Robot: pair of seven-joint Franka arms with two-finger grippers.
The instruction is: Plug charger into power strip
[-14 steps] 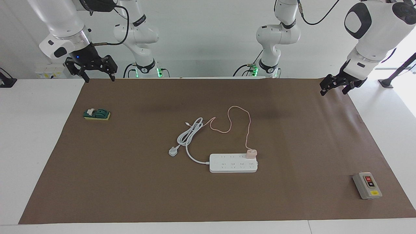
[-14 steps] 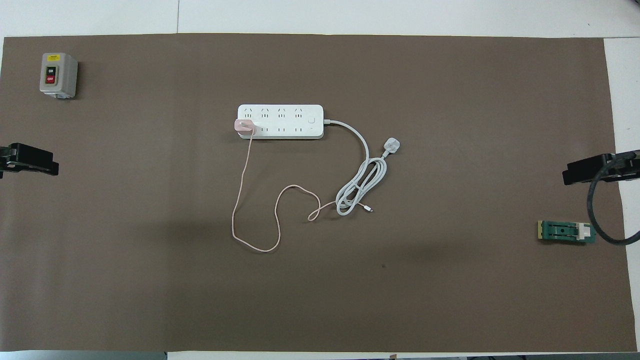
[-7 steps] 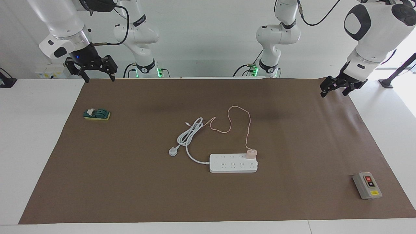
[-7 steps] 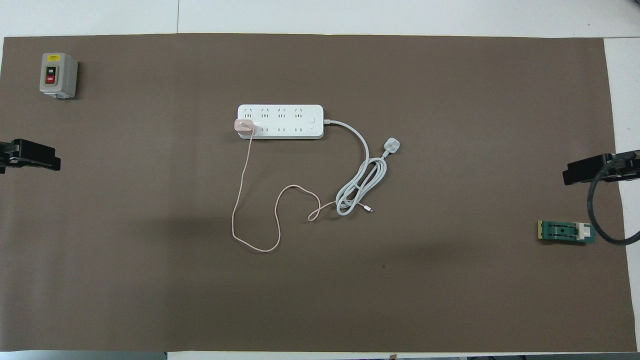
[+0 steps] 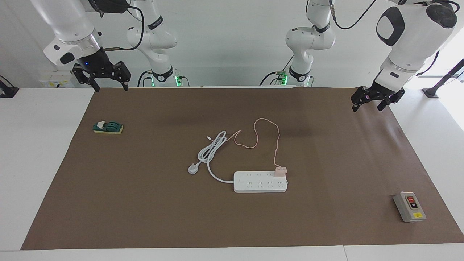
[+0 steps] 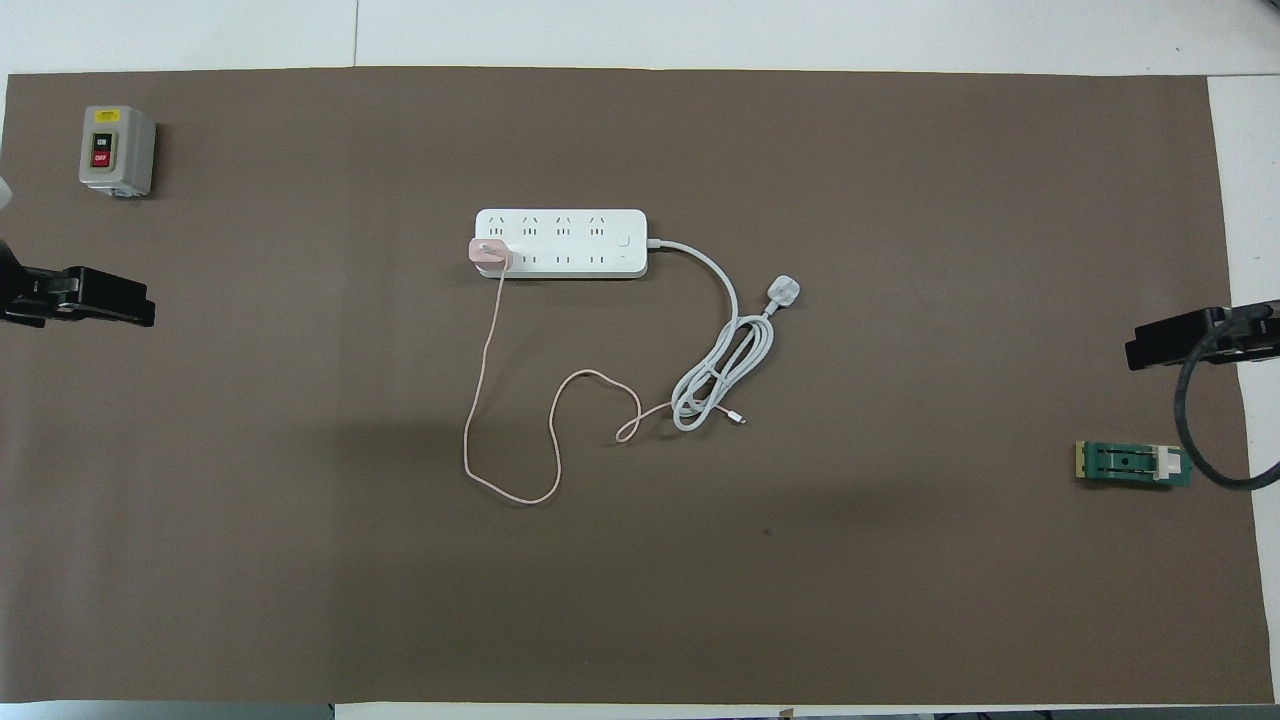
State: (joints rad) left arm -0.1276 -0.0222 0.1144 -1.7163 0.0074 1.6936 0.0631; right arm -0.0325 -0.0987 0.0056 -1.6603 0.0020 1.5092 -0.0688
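Note:
The white power strip (image 5: 259,183) (image 6: 570,243) lies flat in the middle of the brown mat. The pale-pink charger (image 5: 280,171) (image 6: 489,252) stands on the strip's end toward the left arm, in the socket row nearer to the robots; its prongs are hidden. Its thin pink cable (image 5: 278,141) (image 6: 485,370) loops over the mat toward the robots. My left gripper (image 5: 367,107) (image 6: 100,305) hangs open and empty over the mat's edge at the left arm's end. My right gripper (image 5: 111,88) (image 6: 1150,350) hangs open and empty over the mat's edge at the right arm's end.
The strip's thick white cord coils beside it and ends in a white three-pin plug (image 5: 193,169) (image 6: 783,291). A grey box with red and black buttons (image 5: 409,207) (image 6: 117,150) sits at the left arm's end. A green block on a yellow pad (image 5: 108,127) (image 6: 1133,463) sits below the right gripper.
My left gripper has drifted a little inward over the mat, toward the table's middle. The right arm, charger and strip have not moved.

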